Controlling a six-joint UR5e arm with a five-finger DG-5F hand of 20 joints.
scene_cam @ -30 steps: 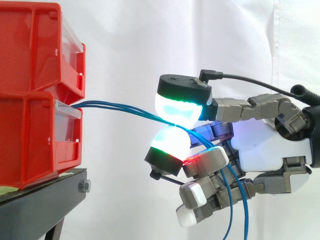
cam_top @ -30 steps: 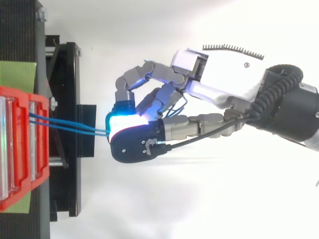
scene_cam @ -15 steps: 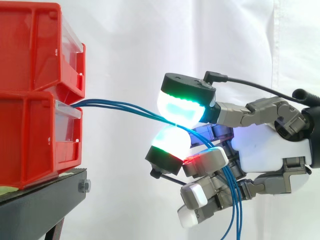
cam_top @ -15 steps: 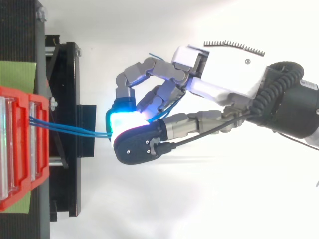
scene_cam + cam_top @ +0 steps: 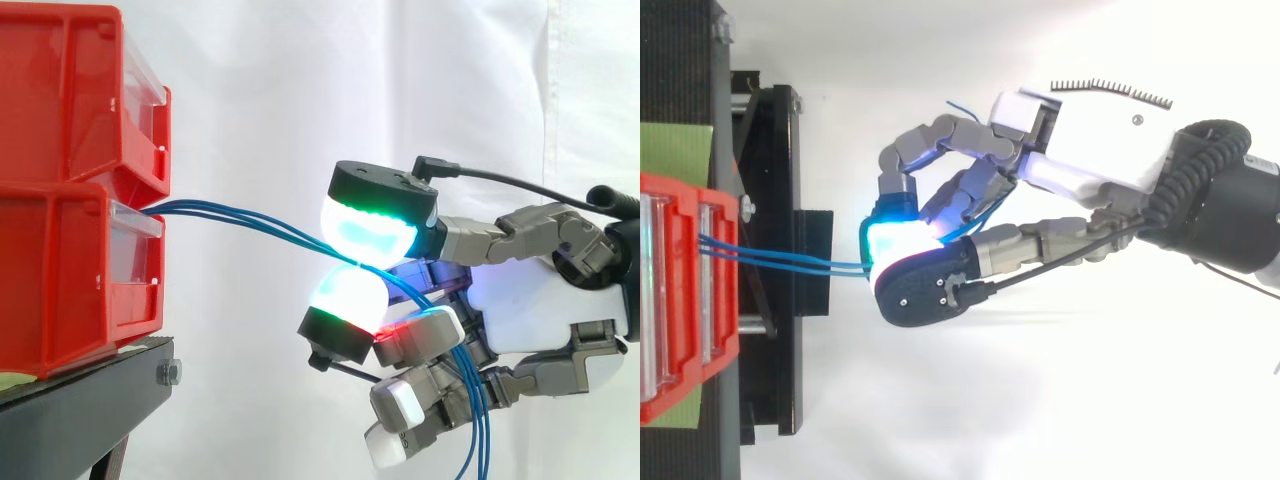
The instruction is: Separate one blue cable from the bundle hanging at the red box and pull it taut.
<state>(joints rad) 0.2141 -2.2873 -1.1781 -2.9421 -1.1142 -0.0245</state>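
Note:
A bundle of thin blue cables (image 5: pixel 250 220) comes out of the front of the lower red box (image 5: pixel 60 270) and runs right, sloping gently down. My hand (image 5: pixel 530 310) reaches in from the right. Two glowing cyan-green fingertips (image 5: pixel 375 225) pinch the cables between them, a hand's width from the box. Behind the pinch the cables pass the curled lower fingers and hang down (image 5: pixel 472 440). From above, the cables (image 5: pixel 790 258) lie close together up to the hand (image 5: pixel 1090 150). Whether one strand is parted from the others I cannot make out.
A second red box (image 5: pixel 60 90) is stacked on the lower one. Both sit on a black stand (image 5: pixel 80 410) at the left. A white curtain hangs behind. Open space lies between the boxes and my hand.
My hand has shifted slightly right and down, away from the box, keeping its pinch. The hanging cable ends have drawn closer together below the fingers.

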